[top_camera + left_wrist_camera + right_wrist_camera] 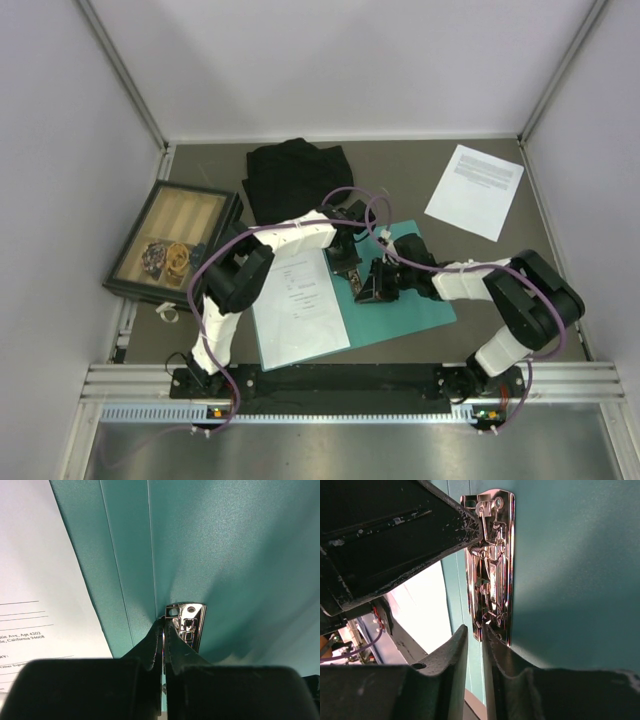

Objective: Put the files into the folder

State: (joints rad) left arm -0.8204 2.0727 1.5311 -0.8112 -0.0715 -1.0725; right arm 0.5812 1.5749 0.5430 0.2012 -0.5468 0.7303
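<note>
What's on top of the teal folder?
A printed sheet covers its left half; a metal clip at the spine, left gripper and right gripper at it. Under the sheet: hidden.

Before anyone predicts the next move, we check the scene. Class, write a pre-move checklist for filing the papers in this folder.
1. The teal folder lies open: ok.
2. The first paper sheet sits under the metal clip: not ok, it lies beside it.
3. The second paper sheet is filed: not ok, it lies far right on the table.
4. The left gripper is shut at the clip: ok.
5. The right gripper grips the clip: cannot tell, jaws narrowly apart at its end.
</note>
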